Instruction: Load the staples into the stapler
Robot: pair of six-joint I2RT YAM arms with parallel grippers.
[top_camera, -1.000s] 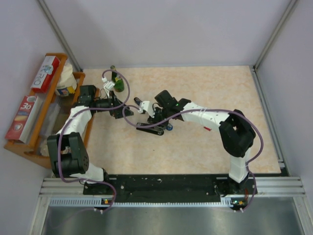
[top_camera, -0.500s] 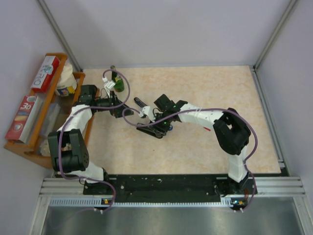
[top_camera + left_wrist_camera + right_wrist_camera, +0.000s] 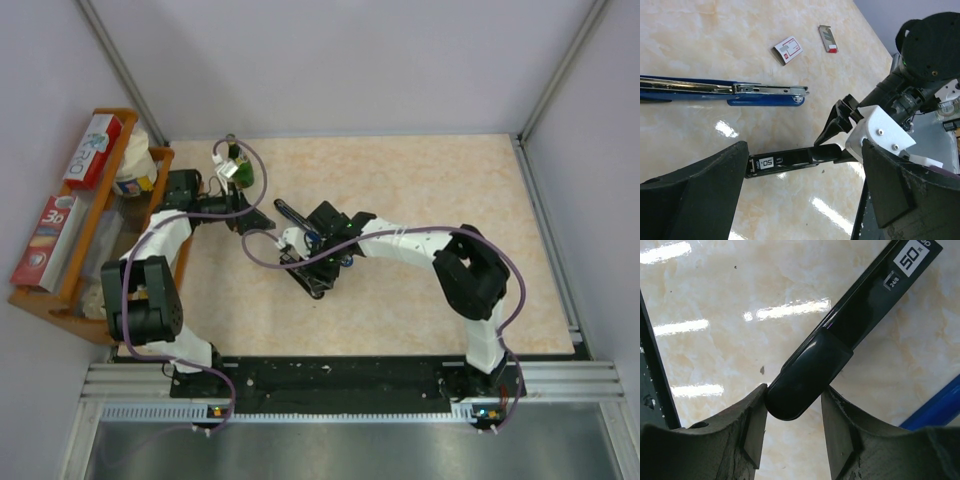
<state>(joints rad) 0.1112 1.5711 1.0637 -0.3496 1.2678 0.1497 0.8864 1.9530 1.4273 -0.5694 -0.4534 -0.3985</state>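
Observation:
The stapler lies opened out on the table. A separate black stapler carries a white "50" label, and the opened one's blue base with the metal channel [image 3: 740,92] lies beyond it. My right gripper [image 3: 792,400] is part open around the rounded end of the black stapler [image 3: 840,340], with one finger [image 3: 752,425] on each side. From above, that gripper [image 3: 312,262] sits over the stapler [image 3: 305,280]. The staples box [image 3: 788,50], white with a red label, and its small tray [image 3: 828,38] lie farther off. My left gripper [image 3: 805,200] is open and holds nothing, left of the stapler.
A wooden rack [image 3: 70,290] with boxes and a jar stands at the table's left edge. A green bottle [image 3: 241,172] stands close behind the left gripper [image 3: 255,222]. Purple cables loop over both arms. Walls close in the back and sides.
My right gripper has moved toward the near edge, swinging the black stapler from lying crosswise to a diagonal. The left arm has hardly moved.

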